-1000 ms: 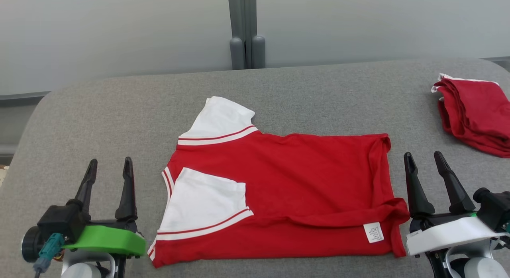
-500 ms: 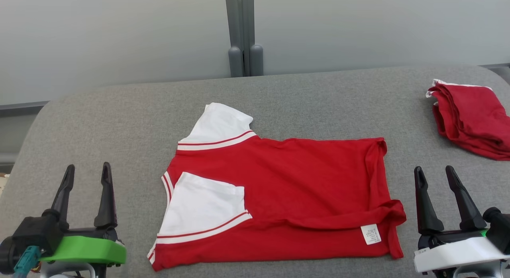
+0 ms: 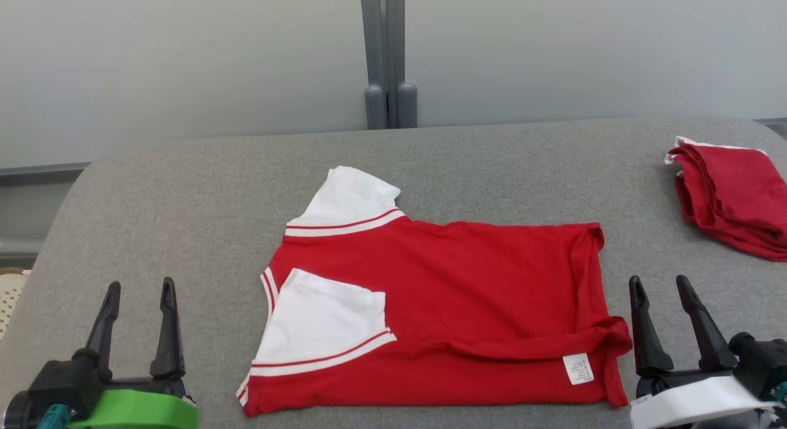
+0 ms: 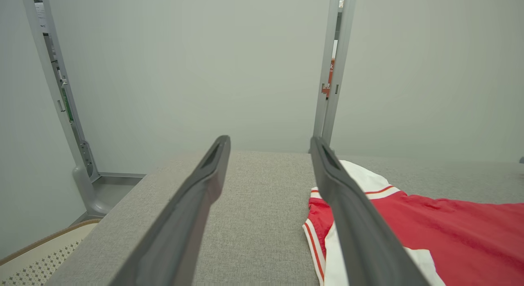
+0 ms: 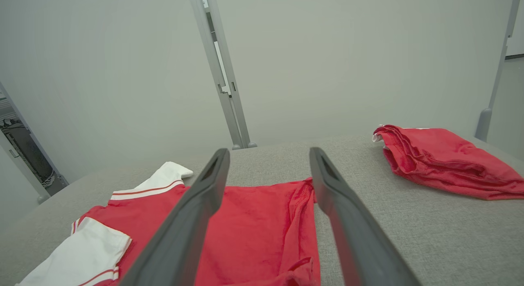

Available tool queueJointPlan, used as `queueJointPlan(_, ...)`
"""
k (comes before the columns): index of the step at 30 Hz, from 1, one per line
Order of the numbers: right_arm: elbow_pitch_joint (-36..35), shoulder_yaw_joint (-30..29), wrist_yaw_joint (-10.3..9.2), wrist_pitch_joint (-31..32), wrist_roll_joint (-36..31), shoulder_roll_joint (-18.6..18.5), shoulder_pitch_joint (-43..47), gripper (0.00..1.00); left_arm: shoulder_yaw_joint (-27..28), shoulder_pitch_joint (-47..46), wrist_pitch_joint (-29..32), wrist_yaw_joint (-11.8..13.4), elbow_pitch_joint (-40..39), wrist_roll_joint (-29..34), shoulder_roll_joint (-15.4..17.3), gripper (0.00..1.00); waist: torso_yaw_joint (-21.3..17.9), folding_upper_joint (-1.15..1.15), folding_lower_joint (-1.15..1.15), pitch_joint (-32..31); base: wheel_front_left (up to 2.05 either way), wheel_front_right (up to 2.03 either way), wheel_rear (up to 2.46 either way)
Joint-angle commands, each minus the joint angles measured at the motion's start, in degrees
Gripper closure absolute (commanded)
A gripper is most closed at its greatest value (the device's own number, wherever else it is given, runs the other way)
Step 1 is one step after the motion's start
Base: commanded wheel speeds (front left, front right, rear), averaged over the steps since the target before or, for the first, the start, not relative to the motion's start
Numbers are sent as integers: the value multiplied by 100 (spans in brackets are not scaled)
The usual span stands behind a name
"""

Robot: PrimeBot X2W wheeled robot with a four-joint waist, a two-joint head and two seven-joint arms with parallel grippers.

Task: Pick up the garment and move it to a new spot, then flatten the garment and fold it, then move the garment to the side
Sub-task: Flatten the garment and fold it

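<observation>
Lying mid-bench, the red and white garment (image 3: 455,294) has its near edge and one white sleeve turned in, and its shape has not changed over the last second. What has shifted is the arms: the left gripper (image 3: 140,286) and right gripper (image 3: 659,283) have drawn back slightly toward the robot, fingers apart, holding nothing, one off each end of the cloth. I'd judge one fold made and the next grasp pending. Grey fabric covers the bench (image 3: 184,189), a red bundle (image 3: 731,195) sits far right, and pale partition panels (image 3: 184,60) with a grey post (image 3: 389,54) stand behind.
</observation>
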Motion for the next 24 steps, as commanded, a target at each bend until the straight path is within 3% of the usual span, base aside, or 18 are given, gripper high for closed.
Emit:
queueJointPlan(1,41,0,-2,-22,-23,3,-17,0,11,119,-15,-82,60,94,-29,0,10,0,0,-6,0,0,0)
queueJointPlan(11,163,20,-2,-65,-44,56,68,0,112,115,-15,-393,311,303,-187,0,40,0,0,-67,0,0,0)
queueJointPlan(24,-18,63,-3,128,-274,91,80,0,-106,58,-15,-481,143,416,-15,0,113,0,0,-94,0,0,0)
